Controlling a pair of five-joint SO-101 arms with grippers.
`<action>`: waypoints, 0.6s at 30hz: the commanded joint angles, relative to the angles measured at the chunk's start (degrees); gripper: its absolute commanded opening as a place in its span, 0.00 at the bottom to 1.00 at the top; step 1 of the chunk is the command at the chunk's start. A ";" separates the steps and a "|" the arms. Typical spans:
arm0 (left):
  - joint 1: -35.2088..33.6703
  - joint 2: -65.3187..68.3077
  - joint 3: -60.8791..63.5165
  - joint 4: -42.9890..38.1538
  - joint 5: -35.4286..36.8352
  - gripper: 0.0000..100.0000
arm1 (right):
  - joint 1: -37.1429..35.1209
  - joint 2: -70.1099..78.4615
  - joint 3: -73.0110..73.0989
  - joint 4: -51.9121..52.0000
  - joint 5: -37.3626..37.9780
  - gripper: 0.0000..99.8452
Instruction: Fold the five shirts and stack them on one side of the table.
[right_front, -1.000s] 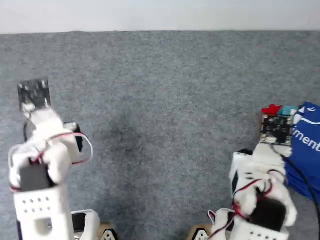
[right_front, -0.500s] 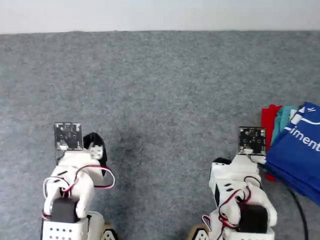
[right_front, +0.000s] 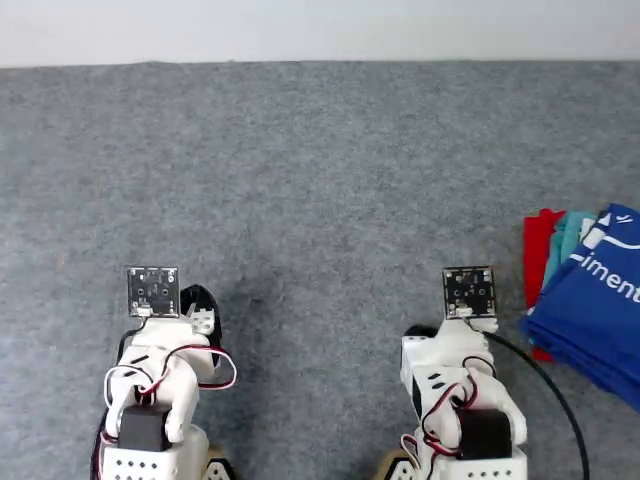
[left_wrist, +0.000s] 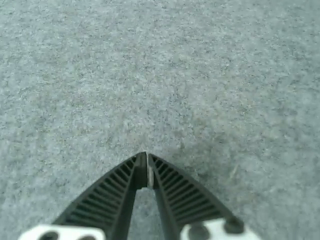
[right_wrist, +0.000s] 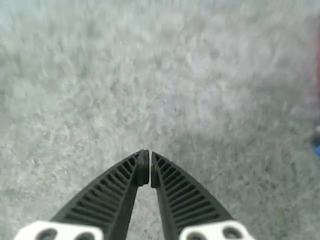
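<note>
While both arms sit tucked low at 6 o'clock, the left tool (left_wrist: 148, 170) is pinched tight on nothing, and the right tool (right_wrist: 150, 167) is too, both above the grey tabletop (right_front: 330, 170). Folded shirts (right_front: 590, 320) lie stacked at 3 o'clock, with blue on top.

I am working over a table (right_front: 320, 170) that is showing speckled grey felt. My left gripper (left_wrist: 146, 167) and right gripper (right_wrist: 146, 170) are showing ridged black plastic on white mounts. My left arm (right_front: 150, 385) and right arm (right_front: 455, 385) are wearing white shells and trailing red and white wires (right_front: 225, 375). A blue shirt (right_front: 595, 320) is showing white lettering, and a teal shirt (right_front: 562, 240) and a red shirt (right_front: 537, 250) are peeking out beneath it.
</note>
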 joint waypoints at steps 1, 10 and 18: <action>0.44 -0.62 -0.31 -1.14 0.35 0.01 | -0.40 -0.57 1.05 -1.01 -0.79 0.01; 0.00 -0.53 -0.31 6.33 0.70 0.01 | -0.04 -0.57 9.23 -0.48 -0.70 0.01; -0.09 -0.44 -0.31 8.44 0.70 0.01 | 0.04 -0.48 9.32 -0.40 -0.79 0.01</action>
